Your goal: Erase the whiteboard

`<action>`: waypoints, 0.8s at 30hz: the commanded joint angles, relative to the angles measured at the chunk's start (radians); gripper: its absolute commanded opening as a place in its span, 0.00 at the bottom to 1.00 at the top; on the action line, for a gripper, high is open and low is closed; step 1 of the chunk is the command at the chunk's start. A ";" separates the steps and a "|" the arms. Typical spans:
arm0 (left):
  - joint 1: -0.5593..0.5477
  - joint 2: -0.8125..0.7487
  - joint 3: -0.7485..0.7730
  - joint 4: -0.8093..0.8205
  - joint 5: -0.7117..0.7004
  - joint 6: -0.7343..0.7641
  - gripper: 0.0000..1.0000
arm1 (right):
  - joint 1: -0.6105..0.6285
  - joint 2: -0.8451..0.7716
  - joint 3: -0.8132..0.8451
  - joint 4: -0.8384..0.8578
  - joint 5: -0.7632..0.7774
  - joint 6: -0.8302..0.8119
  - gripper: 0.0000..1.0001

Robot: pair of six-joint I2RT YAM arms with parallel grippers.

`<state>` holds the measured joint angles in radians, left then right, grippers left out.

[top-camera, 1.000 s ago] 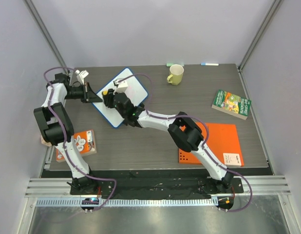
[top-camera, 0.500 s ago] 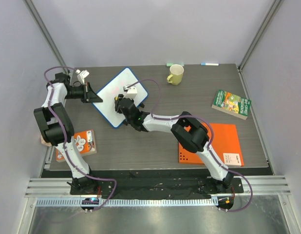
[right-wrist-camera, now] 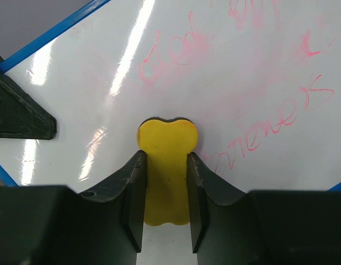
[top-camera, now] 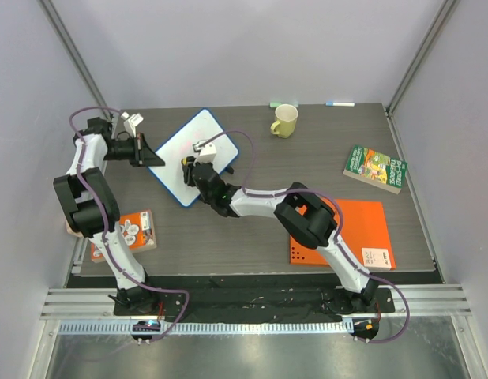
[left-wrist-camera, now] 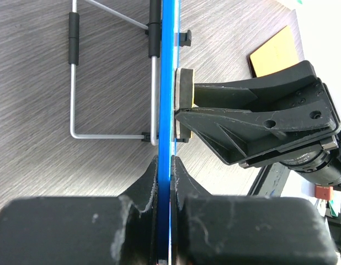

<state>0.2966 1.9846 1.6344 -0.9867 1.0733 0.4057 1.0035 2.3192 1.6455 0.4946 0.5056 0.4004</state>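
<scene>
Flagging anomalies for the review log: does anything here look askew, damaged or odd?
Nothing damaged or spilled. The whiteboard sits diagonal to the table edges, its rim pinched by the left gripper; its red writing is smeared pink, half wiped.

Bright even overhead light; glare streaks on whiteboard [right-wrist-camera: 176, 88]; wrist-view foreground soft.

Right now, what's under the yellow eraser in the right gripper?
The whiteboard, with the yellow eraser held against its face by the right gripper. Smeared red writing surrounds it; any ink directly beneath is covered.
</scene>
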 commanded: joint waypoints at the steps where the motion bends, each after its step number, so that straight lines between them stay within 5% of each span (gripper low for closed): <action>1: -0.051 -0.044 0.015 -0.064 -0.032 0.073 0.00 | -0.031 0.059 0.025 0.028 -0.183 0.009 0.01; 17: -0.057 -0.021 0.044 -0.170 -0.084 0.130 0.00 | -0.238 0.157 0.287 -0.145 -0.131 0.032 0.01; 24: -0.056 -0.035 0.041 -0.193 -0.061 0.140 0.00 | -0.192 0.118 0.150 -0.145 -0.199 0.049 0.01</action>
<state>0.2737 1.9846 1.6718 -1.0508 1.0389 0.4240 0.7692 2.4294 1.9018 0.4290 0.3267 0.4454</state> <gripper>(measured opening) 0.045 0.357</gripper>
